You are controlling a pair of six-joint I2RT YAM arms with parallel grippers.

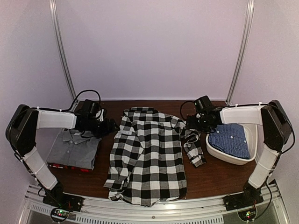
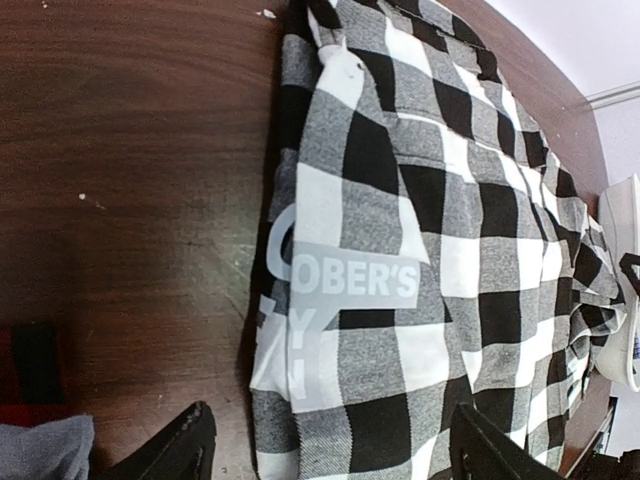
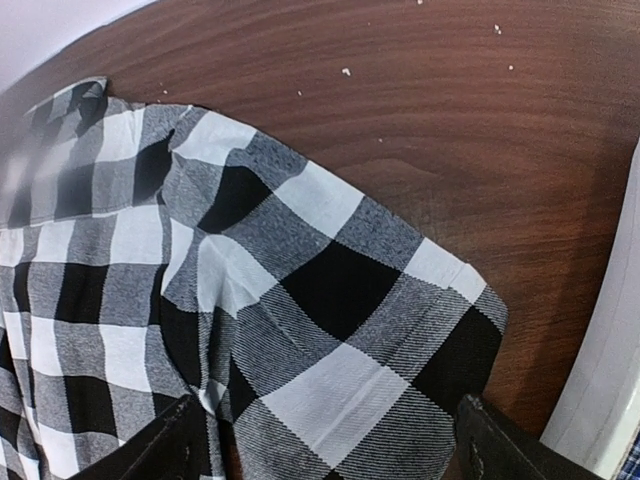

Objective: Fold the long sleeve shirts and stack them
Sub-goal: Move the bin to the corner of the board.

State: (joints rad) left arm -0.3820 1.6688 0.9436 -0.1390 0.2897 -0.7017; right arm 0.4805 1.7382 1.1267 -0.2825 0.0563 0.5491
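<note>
The black-and-white check shirt [image 1: 147,154] lies spread flat on the table's middle, collar toward the back, one sleeve [image 1: 194,149] crumpled at its right. My left gripper [image 1: 110,126] hovers open at its left shoulder edge, and in the left wrist view the cloth [image 2: 420,230] lies below the left gripper [image 2: 335,455]. My right gripper [image 1: 191,123] is open at the right shoulder; the right wrist view has that shoulder fold [image 3: 300,300] under the right gripper [image 3: 335,450]. A folded grey shirt [image 1: 74,147] rests on a red-black one [image 1: 70,166] at left. The blue shirt [image 1: 230,140] lies in a tub.
The white oval tub [image 1: 224,156] stands at the right, close to my right arm, and its rim [image 3: 610,380] shows at the right wrist view's edge. Bare brown table [image 2: 130,180] runs left of the check shirt. White walls close the back and sides.
</note>
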